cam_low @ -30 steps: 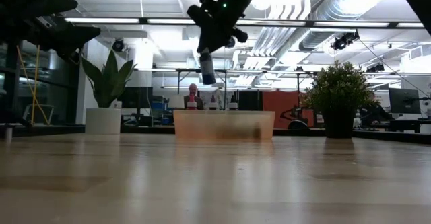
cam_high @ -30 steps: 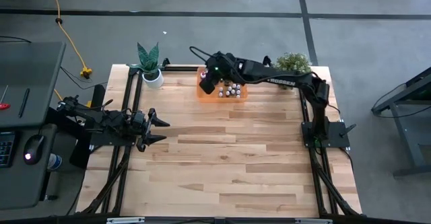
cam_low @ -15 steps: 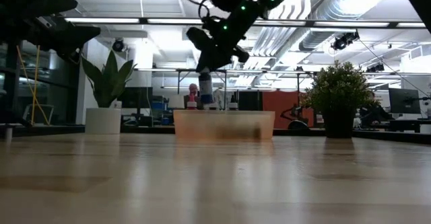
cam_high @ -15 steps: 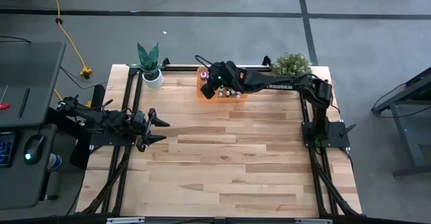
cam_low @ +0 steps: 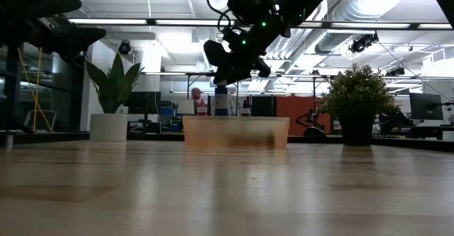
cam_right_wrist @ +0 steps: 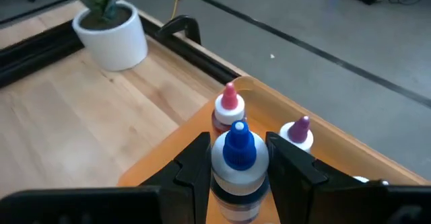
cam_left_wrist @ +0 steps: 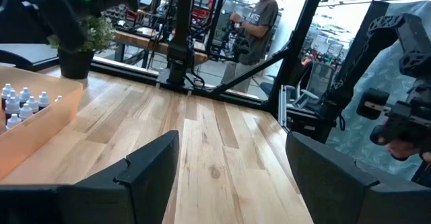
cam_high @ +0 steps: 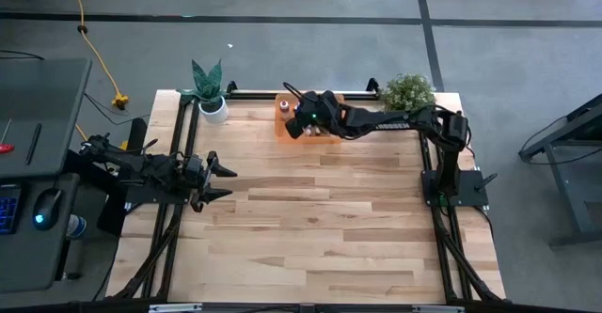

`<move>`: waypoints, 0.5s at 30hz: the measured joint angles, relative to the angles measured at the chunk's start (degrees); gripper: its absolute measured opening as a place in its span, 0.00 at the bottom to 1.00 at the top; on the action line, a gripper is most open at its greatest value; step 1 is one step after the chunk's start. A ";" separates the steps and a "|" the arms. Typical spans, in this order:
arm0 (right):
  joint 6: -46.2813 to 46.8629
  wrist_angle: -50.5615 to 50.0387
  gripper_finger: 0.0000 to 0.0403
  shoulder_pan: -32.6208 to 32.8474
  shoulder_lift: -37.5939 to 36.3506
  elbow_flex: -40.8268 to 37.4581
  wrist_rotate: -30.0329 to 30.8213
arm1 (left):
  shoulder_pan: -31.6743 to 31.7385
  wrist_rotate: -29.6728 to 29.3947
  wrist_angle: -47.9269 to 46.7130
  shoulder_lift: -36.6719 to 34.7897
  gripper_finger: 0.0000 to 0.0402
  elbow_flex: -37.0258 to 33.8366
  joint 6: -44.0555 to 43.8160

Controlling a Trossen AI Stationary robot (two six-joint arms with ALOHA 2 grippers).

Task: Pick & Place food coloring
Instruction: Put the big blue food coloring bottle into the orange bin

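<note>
The right gripper [cam_right_wrist: 236, 173] pinches a small whitish blue-capped food coloring bottle [cam_right_wrist: 237, 162], held upright just above the translucent orange plastic tray [cam_low: 236, 131] among other small bottles [cam_left_wrist: 20, 101]. This looks like the placing step; next it should lower, then release. The left gripper [cam_high: 214, 180] waits spread at the table's left edge

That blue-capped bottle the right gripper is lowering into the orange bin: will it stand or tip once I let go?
The blue-capped bottle is narrow and taller than wide, so it probably tips easily if nudged. Its smooth rounded body may slip between the right gripper fingers. Neighbouring bottles stand upright in the orange bin, so a gentle, level release should leave it standing.
</note>
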 joint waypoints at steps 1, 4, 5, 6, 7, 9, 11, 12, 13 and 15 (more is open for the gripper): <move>0.62 0.20 0.28 -0.20 0.25 0.00 -0.05 | 0.02 0.00 0.00 0.00 0.68 0.00 0.00; 1.92 0.90 0.28 -0.63 1.34 0.07 -0.58 | 0.01 0.00 0.00 0.00 0.68 0.00 0.00; 2.18 1.21 0.28 -0.74 1.85 0.07 -0.78 | 0.01 0.00 0.00 0.00 0.68 0.00 0.00; 2.49 1.60 0.28 -0.80 2.37 0.07 -1.09 | 0.00 0.00 0.00 -0.01 0.68 0.00 0.00; 3.12 1.95 0.28 -0.88 2.68 0.07 -1.65 | 0.00 0.00 0.00 0.00 0.68 0.00 0.00; 4.36 2.86 0.28 -0.95 3.37 0.07 -2.17 | 0.01 0.00 0.00 0.00 0.68 0.00 0.00; 4.58 2.92 0.28 -0.93 3.83 0.11 -2.17 | 0.01 0.00 0.00 0.00 0.68 0.00 0.00; 4.61 2.80 0.28 -0.95 4.20 0.11 -1.99 | 0.01 0.00 0.00 0.00 0.68 0.00 0.00; 4.66 2.82 0.28 -0.97 4.52 0.11 -1.82 | 0.00 0.00 0.00 -0.01 0.68 0.00 0.00; 5.20 2.83 0.28 -0.98 5.18 0.11 -1.86 | 0.00 0.00 0.00 0.00 0.68 0.00 0.00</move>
